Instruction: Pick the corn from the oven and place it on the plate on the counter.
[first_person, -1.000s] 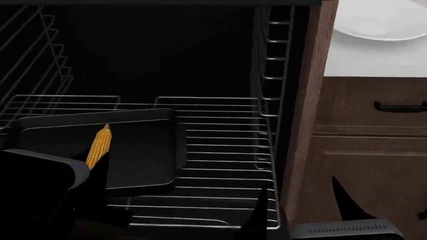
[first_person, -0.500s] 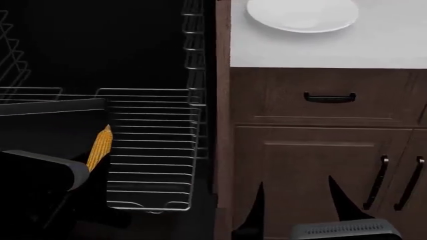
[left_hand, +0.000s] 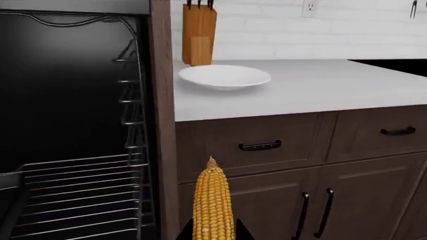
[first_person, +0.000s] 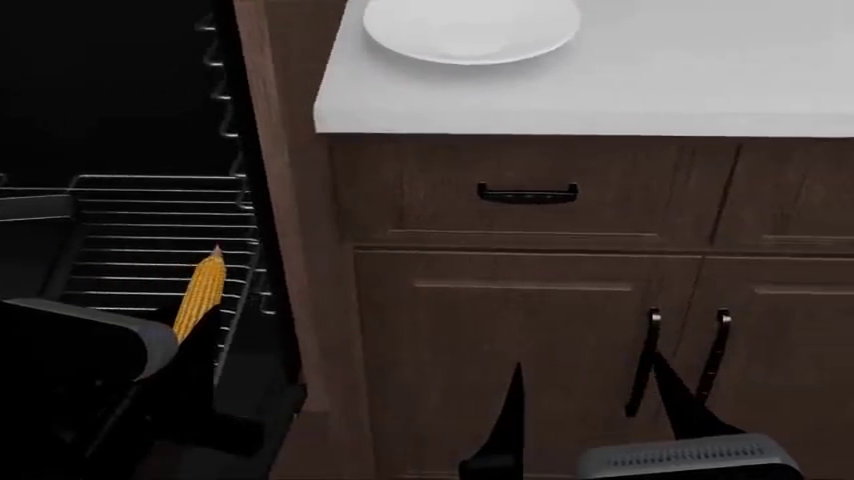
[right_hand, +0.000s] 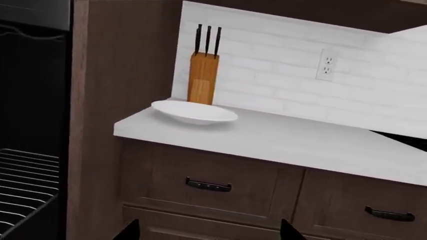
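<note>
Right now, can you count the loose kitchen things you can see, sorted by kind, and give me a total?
Corn: 1, held between the left gripper's fingers
Plate: 1, white, on the counter
Knife block: 1, wooden, behind the plate, with 3 black handles showing
Baking tray: 1, dark, on the oven rack
Total: 4
</note>
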